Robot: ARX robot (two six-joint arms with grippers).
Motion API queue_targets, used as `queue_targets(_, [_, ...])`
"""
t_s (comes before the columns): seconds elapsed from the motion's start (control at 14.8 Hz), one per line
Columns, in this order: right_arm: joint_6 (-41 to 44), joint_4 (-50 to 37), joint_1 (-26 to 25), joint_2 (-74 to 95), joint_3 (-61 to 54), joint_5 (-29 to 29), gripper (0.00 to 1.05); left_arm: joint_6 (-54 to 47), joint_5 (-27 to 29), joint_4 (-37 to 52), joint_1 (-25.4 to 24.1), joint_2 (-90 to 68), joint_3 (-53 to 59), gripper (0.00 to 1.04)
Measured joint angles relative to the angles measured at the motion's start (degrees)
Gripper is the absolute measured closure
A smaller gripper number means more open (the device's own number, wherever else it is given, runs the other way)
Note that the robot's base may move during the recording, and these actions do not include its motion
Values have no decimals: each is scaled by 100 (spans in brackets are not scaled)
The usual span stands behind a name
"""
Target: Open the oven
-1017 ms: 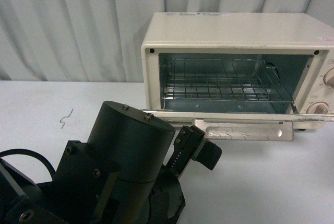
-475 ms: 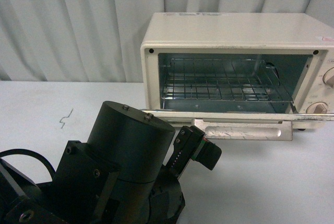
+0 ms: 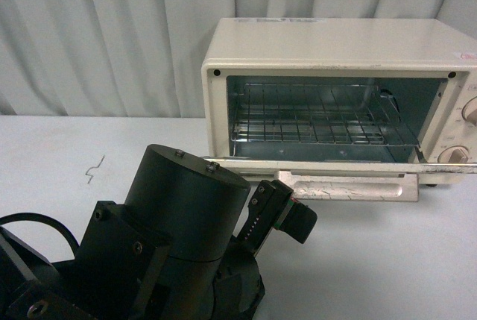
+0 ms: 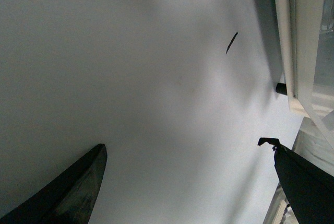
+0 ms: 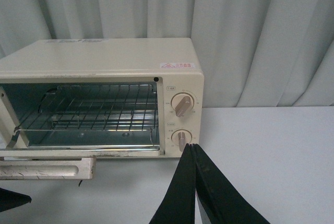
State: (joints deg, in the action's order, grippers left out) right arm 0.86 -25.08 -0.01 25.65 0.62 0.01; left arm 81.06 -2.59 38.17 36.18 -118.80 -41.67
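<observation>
The cream-white oven [image 3: 335, 44] stands at the right on the white table. Its glass door is dropped down flat, with the beige bar handle [image 3: 350, 186] facing forward. The wire rack [image 3: 320, 118] shows inside. In the right wrist view the oven [image 5: 104, 59] shows its two knobs [image 5: 182, 104] and the handle [image 5: 47, 169]. My left gripper [image 4: 183, 145] is open and empty above the bare table beside the oven's left edge [image 4: 297, 36]. My right gripper [image 5: 191, 148] is shut and empty, in front of the lower knob and apart from it.
My left arm [image 3: 186, 238] fills the lower left of the front view, close to the lowered door's left end. A grey curtain [image 3: 112, 36] hangs behind the table. A small dark mark [image 3: 95, 168] lies on the table at the left.
</observation>
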Motion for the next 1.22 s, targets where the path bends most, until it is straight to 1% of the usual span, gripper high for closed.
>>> queue_targets(0.34, [0, 748, 0, -824, 0, 0, 103, 0, 0, 0, 0, 0, 0, 7])
queue_targets(0.41, [0, 1099, 0, -1165, -2, 0, 103, 0, 2, 0, 0, 0, 0, 7])
queue_targets(0.75, [0, 1569, 0, -1620, 0, 0, 103, 0, 0, 0, 0, 0, 0, 7])
queue_targets(0.81, [0, 2326, -2, -2087, 0, -13, 103, 0, 0, 2, 0, 0, 0, 7])
queue_targets(0.88, [0, 2503, 0, -2533, 0, -2, 103, 2, -17, 0, -2, 0, 0, 7])
queue_targets(1.15, [0, 2533, 0, -2551, 0, 0, 103, 0, -15, -4, 0, 0, 0, 7])
queue_targets(1.22, [0, 2529, 0, -2551, 0, 0, 100, 0, -15, -4, 0, 0, 0, 7])
